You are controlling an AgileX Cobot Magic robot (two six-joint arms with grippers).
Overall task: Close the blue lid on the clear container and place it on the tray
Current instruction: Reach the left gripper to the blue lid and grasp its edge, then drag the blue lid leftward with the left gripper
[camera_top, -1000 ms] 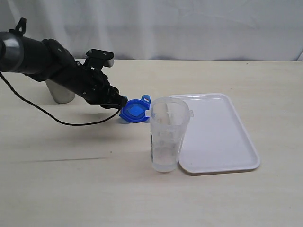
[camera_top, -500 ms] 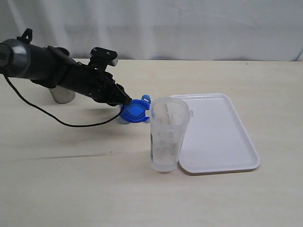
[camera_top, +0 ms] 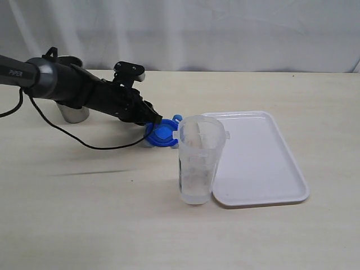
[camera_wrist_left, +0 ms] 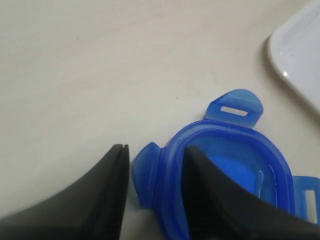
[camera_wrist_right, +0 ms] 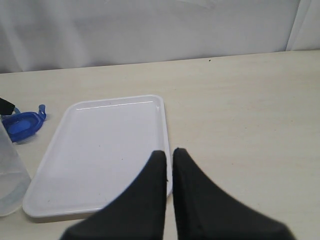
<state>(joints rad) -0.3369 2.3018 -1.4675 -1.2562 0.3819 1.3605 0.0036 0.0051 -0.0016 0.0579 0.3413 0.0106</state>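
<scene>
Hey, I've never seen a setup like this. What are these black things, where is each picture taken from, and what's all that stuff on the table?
It is a robot with two arms, each ending in two black fingers. The wide picture comes from a camera standing off the arms. The other two come from a camera on each wrist, looking along the fingers. On the table stand a clear container, open on top, a white tray beside it, and a steel cup behind the left arm. The left fingers pinch the rim of a blue lid, held tilted next to the container. The right fingers are shut and hold nothing.
</scene>
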